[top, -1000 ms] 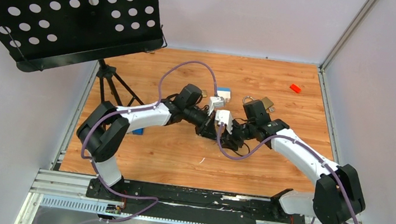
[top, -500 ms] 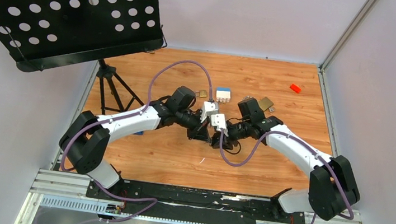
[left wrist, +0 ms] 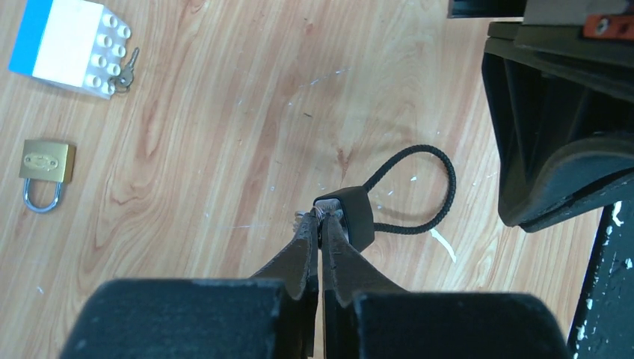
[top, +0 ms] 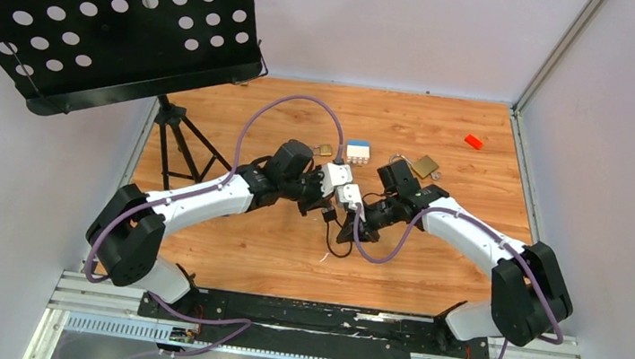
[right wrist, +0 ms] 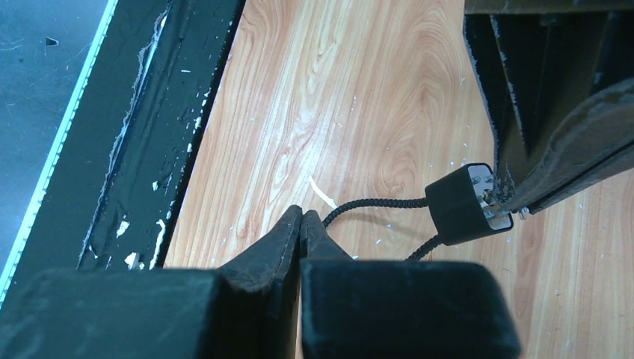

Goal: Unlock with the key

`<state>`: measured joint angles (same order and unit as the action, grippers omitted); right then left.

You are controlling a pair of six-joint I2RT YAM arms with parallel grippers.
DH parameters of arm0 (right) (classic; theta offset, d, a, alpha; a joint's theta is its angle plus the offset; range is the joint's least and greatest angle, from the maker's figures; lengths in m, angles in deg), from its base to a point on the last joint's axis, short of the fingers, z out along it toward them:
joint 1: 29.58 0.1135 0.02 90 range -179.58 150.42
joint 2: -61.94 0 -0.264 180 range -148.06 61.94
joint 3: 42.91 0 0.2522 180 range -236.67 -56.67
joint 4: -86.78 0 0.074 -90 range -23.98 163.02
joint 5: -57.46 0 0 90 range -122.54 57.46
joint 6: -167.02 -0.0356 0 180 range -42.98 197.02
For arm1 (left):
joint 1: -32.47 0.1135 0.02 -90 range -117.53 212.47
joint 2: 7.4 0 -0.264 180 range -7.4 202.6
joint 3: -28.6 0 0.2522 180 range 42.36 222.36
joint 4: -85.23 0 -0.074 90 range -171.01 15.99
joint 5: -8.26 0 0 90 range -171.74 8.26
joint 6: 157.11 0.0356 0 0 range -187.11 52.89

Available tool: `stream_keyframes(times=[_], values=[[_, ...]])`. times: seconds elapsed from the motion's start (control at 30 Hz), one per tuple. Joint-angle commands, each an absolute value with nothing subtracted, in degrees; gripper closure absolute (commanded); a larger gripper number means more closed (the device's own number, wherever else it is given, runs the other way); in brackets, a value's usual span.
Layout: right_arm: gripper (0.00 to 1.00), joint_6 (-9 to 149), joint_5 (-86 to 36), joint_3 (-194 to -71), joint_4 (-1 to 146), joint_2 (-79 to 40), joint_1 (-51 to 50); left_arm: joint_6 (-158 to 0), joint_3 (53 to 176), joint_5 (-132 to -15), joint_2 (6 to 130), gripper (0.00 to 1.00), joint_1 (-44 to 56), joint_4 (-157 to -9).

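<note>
My left gripper (left wrist: 319,222) is shut on the key (left wrist: 308,218), a tiny grey metal piece at its fingertips. The key sits against the metal face of the black cable lock's blocky end (left wrist: 348,215). The cable (left wrist: 426,187) loops over the wood. In the right wrist view the same block (right wrist: 463,206) hangs at the left fingers (right wrist: 568,168). My right gripper (right wrist: 301,215) is shut with nothing seen between its jaws, and the cable passes just beside its tips. In the top view the left gripper (top: 329,210) and right gripper (top: 355,233) meet mid-table.
A small brass padlock (left wrist: 46,164) and a white and blue block (left wrist: 69,46) with spare keys (left wrist: 127,71) lie further off. A larger brass padlock (top: 425,166), a red block (top: 473,141) and a music stand (top: 107,11) stand at the back. A black rail (right wrist: 157,149) runs along the near edge.
Both grippers have shifted left, the left one also slightly back. The black cable's loop now shows on the wood below them.
</note>
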<state>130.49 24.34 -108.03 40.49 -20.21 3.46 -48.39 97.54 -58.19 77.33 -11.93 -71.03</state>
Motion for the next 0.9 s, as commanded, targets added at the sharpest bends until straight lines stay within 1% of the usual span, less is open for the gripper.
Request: stream_keyframes(times=[0.0,0.07,0.1,0.13,0.2,0.23,0.3,0.37,0.5,0.63,0.87], values=[[1.0,115.5,18.5,-111.2,48.6,-20.1,0.9,-40.5,98.9,-51.9,76.1,1.0,-19.4,-69.7],[0.97,112.7,14.5,-109.5,52.2,-18.6,0.9,-45.3,98.6,-51.1,76.4,1.0,-18.5,-71.1],[0.94,111.2,12.2,-108.2,54.6,-17.1,0.9,-48.7,98.3,-50.1,76.4,1.0,-17.5,-72.7],[0.88,109.3,9.8,-107.0,57.3,-16.0,0.9,-52.4,98.0,-49.1,76.5,1.0,-16.4,-74.1],[0.58,107.0,5.1,-105.0,61.8,-14.4,0.9,-59.0,98.1,-46.5,77.6,1.0,-13.8,-76.7],[0.46,106.1,3.5,-104.5,63.0,-13.8,0.9,-61.9,98.5,-45.4,78.4,1.0,-12.5,-77.3],[0.32,104.9,1.2,-104.3,64.3,-13.5,1.2,-68.0,99.6,-41.5,80.6,1.0,-10.0,-78.8],[0.29,104.3,0.3,-104.2,64.7,-13.6,1.4,-73.2,100.3,-39.3,82.4,1.0,-8.6,-80.2],[0.27,103.1,-3.5,-104.1,65.4,-14.7,2.2,-81.3,99.5,-37.6,84.4,1.0,-7.8,-85.2],[0.26,101.4,-4.6,-104.4,64.4,-15.7,2.3,-86.2,97.7,-40.1,84.3,1.0,-7.6,-89.0],[0.23,102.6,-1.2,-104.6,60.7,-14.1,1.9,-88.0,97.1,-47.3,82.7,1.0,-7.2,-88.1]])
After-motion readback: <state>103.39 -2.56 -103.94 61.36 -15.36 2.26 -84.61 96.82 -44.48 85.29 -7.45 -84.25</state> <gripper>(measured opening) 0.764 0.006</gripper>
